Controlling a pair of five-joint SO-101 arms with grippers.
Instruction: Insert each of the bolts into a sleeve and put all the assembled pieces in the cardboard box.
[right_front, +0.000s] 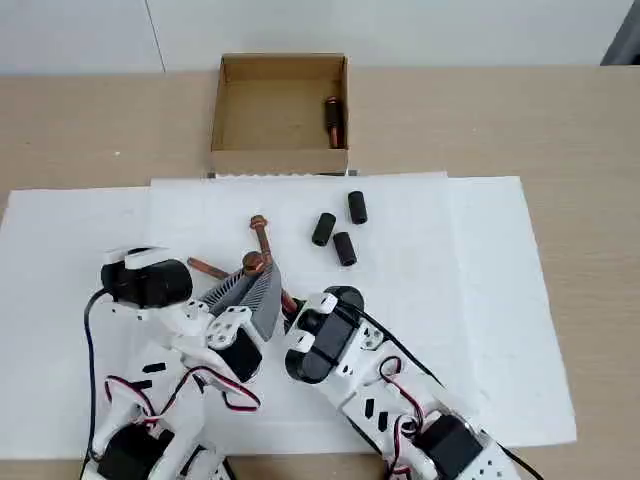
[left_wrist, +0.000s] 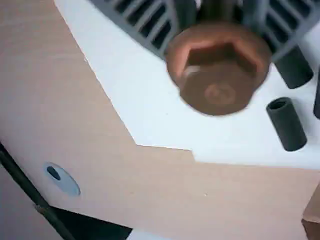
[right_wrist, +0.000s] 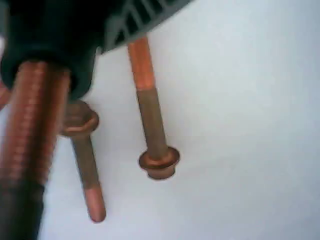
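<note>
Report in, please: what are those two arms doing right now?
Left gripper shut on a bolt, shaft toward the right arm. One assembled piece in the cardboard box; three sleeves loose. Two loose bolts alongside, not blocking.

Bright, even overhead light; soft, faint shadows on the white paper (right_front: 480, 300).

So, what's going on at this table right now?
The left gripper is shut on a copper bolt over the white paper, and the right gripper sits close to the bolt's shaft end. Two more bolts lie loose on the paper near three black sleeves. One assembled piece is already in the cardboard box.
</note>
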